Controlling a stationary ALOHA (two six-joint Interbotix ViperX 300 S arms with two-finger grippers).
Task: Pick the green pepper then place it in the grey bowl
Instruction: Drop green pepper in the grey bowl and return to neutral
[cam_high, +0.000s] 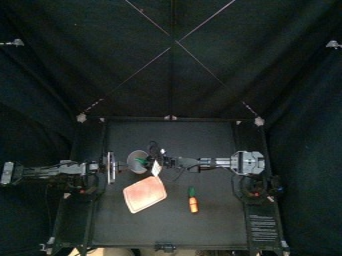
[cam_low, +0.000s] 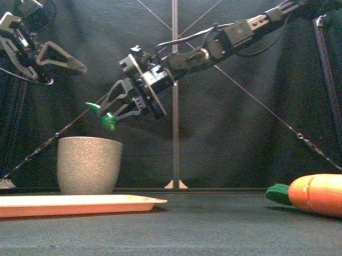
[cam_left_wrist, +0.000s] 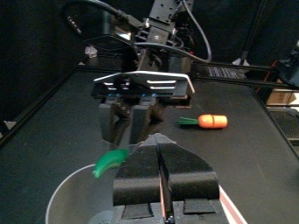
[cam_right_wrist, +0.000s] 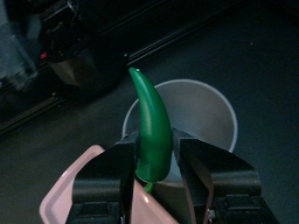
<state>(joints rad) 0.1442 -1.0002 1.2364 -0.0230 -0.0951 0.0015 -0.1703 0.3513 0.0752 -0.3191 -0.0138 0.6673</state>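
The green pepper (cam_low: 103, 116) hangs in the air, a little above the tall grey speckled cup (cam_low: 88, 165) and slightly to its right. My right gripper (cam_low: 120, 105) is shut on it, reaching in from the right past the middle. In the right wrist view the green pepper (cam_right_wrist: 149, 122) stands between the jaws, with the grey cup (cam_right_wrist: 198, 118) open right behind it. The left wrist view shows the green pepper (cam_left_wrist: 110, 162) near the grey cup's rim (cam_left_wrist: 66, 188). My left gripper (cam_left_wrist: 163, 166) rests shut and empty at the left, raised above the table.
A flat pink tray (cam_low: 74, 205) lies in front of the cup, near the table's middle (cam_high: 144, 194). A toy carrot (cam_low: 318, 194) lies to the right of the pink tray, toward the front (cam_high: 194, 204).
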